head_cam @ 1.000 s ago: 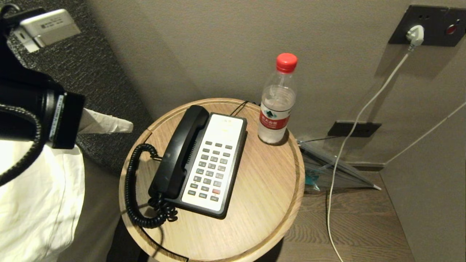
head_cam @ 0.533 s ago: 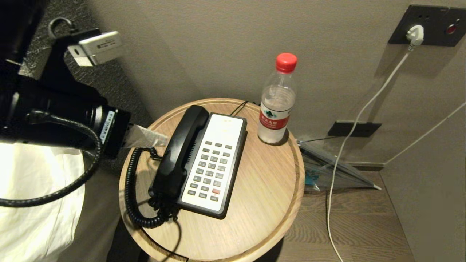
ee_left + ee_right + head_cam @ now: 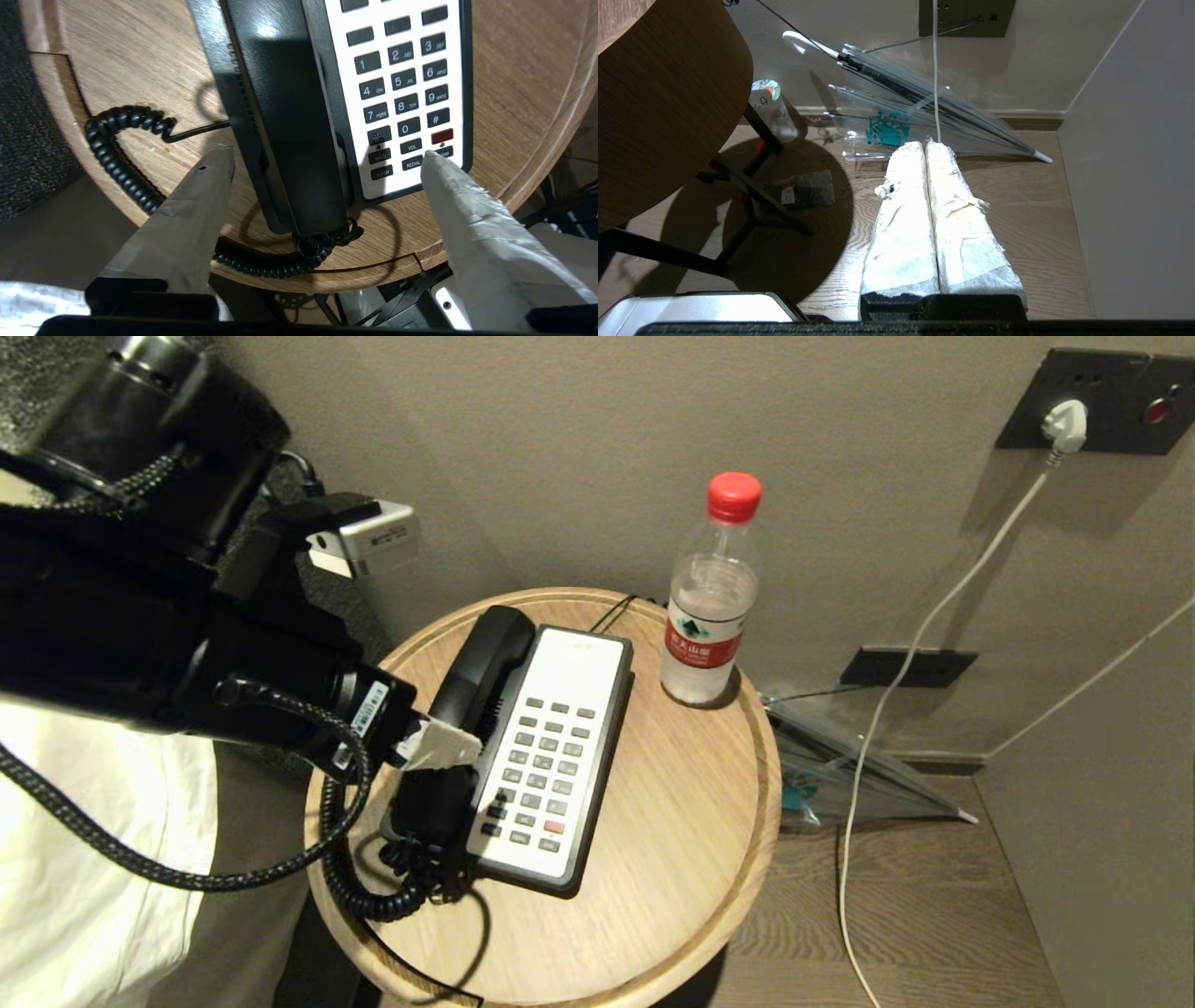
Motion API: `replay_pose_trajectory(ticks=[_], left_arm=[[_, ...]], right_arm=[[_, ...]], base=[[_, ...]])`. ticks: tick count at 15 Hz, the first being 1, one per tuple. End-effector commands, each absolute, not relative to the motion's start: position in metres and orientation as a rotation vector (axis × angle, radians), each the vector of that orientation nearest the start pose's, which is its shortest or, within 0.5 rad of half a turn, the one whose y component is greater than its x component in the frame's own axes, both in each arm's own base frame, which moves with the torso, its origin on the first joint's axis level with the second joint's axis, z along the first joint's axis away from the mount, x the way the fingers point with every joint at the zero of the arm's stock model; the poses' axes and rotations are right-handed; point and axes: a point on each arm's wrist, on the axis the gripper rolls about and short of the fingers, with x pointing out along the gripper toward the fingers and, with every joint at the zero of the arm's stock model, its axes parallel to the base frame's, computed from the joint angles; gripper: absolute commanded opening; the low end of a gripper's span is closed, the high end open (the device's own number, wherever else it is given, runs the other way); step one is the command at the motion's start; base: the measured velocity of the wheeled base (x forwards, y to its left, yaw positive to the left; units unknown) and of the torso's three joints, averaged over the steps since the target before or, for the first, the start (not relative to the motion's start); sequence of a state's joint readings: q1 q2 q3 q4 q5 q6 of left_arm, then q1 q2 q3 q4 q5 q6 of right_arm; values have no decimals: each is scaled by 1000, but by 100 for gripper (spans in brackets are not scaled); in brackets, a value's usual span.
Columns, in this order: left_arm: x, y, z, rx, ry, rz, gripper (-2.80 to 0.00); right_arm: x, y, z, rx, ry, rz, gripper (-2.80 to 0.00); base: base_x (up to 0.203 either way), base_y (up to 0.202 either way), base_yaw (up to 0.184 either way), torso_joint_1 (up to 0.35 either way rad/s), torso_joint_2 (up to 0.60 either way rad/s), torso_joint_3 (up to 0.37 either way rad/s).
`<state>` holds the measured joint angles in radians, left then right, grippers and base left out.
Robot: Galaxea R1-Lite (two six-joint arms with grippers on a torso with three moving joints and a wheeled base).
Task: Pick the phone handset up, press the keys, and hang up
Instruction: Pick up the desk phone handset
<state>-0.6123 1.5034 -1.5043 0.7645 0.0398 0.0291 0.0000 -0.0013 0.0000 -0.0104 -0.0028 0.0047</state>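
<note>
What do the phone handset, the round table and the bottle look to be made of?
Phone handset: black plastic, semi-gloss, going by the light glare on its back in the left wrist view.
Round table: light wood or wood veneer, matte, with visible grain.
Bottle: clear thin plastic, see-through, with a red cap.

Round wooden desk (image 3: 691, 859) against a beige wall (image 3: 579, 457). Dark socket plate (image 3: 1111, 401) with white plug (image 3: 1064, 427). Wood-plank floor (image 3: 934, 915); clear umbrella (image 3: 924, 107) lying there.
</note>
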Motion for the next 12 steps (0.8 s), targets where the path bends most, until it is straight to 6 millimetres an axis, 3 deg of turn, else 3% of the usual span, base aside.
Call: replay_pose_trajectory(ticks=[1, 12], left_arm=[[193, -135, 297, 299, 751, -561, 0], [215, -147, 283, 342, 794, -518, 0]], right_arm=[[-23, 0, 76, 5, -17, -3, -280], [-23, 0, 76, 5, -17, -3, -280]], base=[[0, 0, 0, 0, 0, 0], [0, 0, 0, 0, 0, 0]])
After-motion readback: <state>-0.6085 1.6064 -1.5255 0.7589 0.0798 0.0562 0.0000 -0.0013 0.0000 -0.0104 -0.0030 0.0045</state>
